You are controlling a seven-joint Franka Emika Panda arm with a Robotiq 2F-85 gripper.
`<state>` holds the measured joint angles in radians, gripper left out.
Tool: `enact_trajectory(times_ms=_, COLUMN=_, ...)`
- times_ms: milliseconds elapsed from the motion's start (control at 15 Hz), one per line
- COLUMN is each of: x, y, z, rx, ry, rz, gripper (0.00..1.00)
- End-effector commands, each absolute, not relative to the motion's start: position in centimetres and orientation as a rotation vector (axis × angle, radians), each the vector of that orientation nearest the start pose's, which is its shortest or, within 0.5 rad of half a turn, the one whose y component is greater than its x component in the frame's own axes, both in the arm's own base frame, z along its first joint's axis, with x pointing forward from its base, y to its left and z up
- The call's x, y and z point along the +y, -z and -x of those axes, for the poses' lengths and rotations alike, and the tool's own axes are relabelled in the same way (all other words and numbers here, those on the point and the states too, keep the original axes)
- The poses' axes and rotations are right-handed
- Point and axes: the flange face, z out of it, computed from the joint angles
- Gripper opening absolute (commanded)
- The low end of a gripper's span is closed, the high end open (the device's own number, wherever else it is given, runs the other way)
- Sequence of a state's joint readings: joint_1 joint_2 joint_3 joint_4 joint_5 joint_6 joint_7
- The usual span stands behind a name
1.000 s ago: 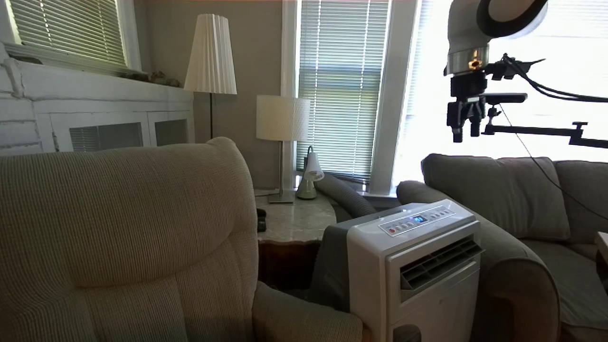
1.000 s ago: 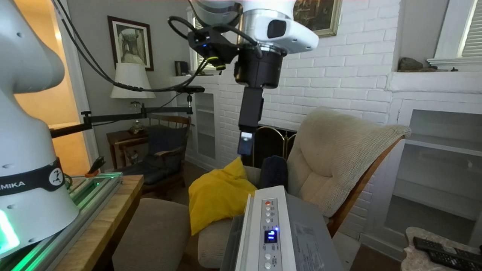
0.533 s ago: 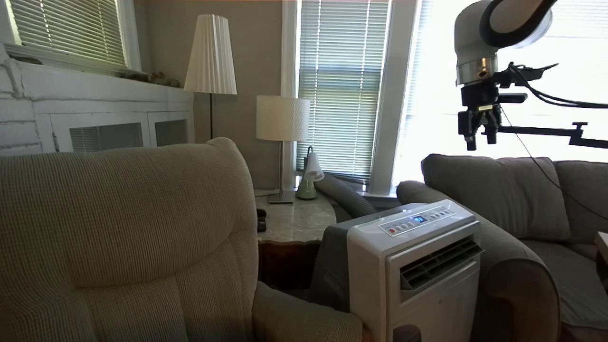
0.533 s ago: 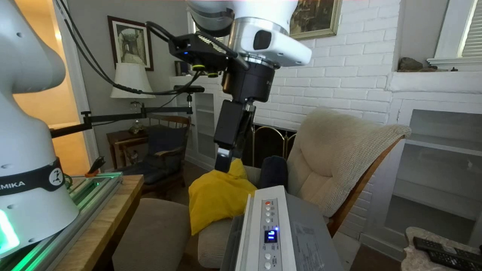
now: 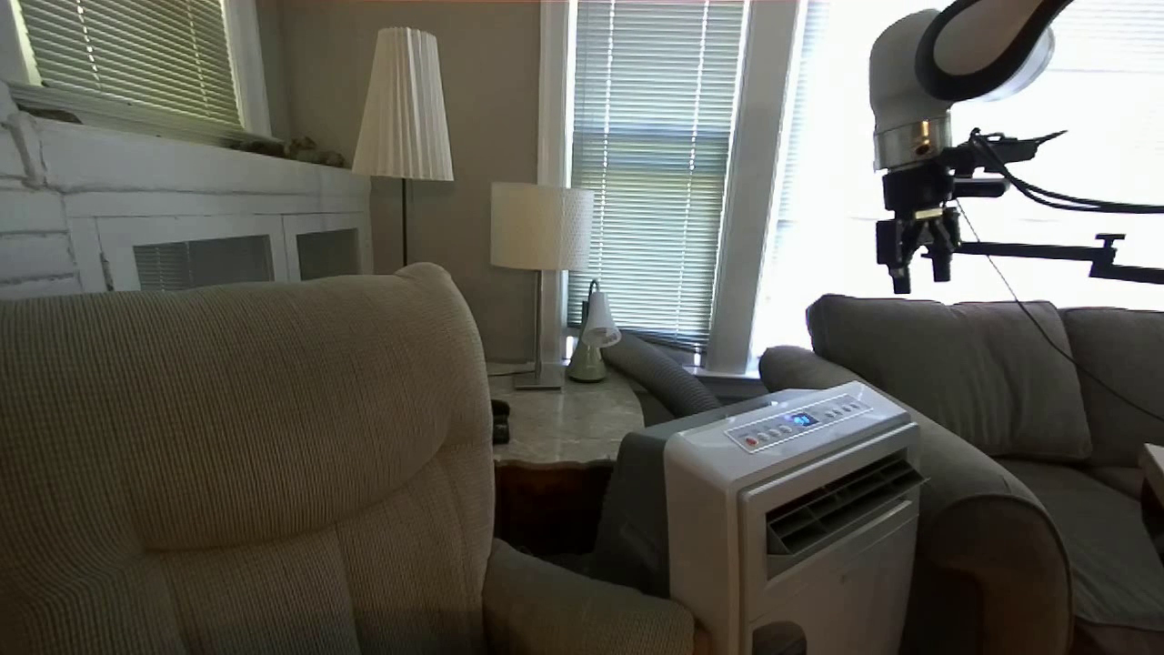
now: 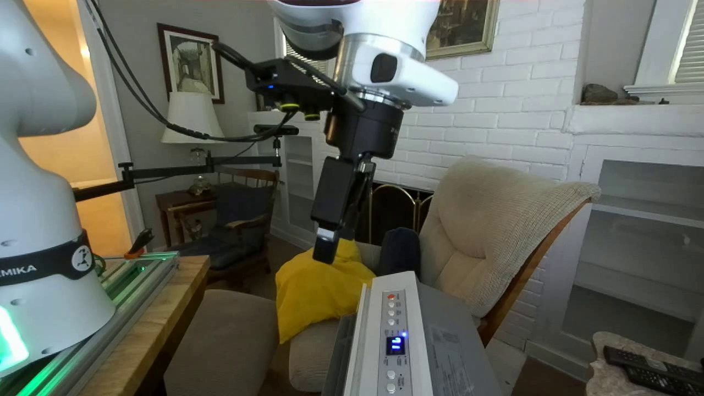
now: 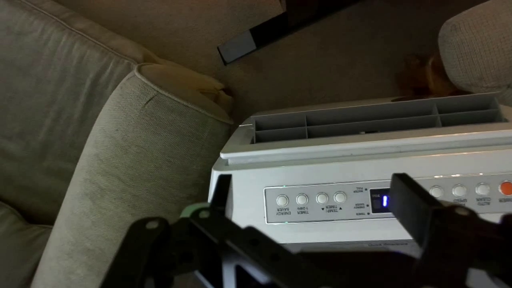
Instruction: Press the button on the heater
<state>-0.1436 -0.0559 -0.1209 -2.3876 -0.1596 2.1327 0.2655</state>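
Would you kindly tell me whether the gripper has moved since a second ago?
Yes: in an exterior view, the gripper has moved down and rightward in the picture, judged against the sofa.

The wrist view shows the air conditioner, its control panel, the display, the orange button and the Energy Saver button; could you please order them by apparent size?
Largest to smallest:
1. Air conditioner
2. Control panel
3. Display, partly hidden
4. Orange button and Energy Saver button, too alike to rank

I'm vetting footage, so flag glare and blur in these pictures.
In an exterior view, the gripper is nearly a silhouette against a blown-out window; in an exterior view, the display on the air conditioner glows blue, digits unclear; wrist view: fingers dark and soft, panel lettering legible.
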Motion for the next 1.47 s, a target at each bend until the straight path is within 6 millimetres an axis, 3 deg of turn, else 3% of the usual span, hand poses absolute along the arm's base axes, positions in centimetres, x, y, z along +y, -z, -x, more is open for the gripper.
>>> enact_trajectory(times_ms=0, x=-14.9, y=-30.2, z=-44.7, rx=0.748, ry=-0.284, rz=3.167, gripper=1.00)
enact_trajectory(times_ms=333, x=-16.9, y=-27.6, z=-44.5, rx=0.822, ry=-0.202, rz=3.155, gripper=1.00)
enact_trajectory(times_ms=800, x=-18.0, y=-24.2, z=-44.8, rx=0.774, ry=-0.099, rz=3.141, gripper=1.00)
enact_trajectory(times_ms=867, x=-17.5, y=-25.5, z=-45.0, rx=0.802, ry=-0.113, rz=3.149, gripper=1.00)
enact_trajectory(times_ms=1400, x=-17.9, y=-23.2, z=-45.5, rx=0.778, ry=-0.091, rz=3.148, gripper=1.00)
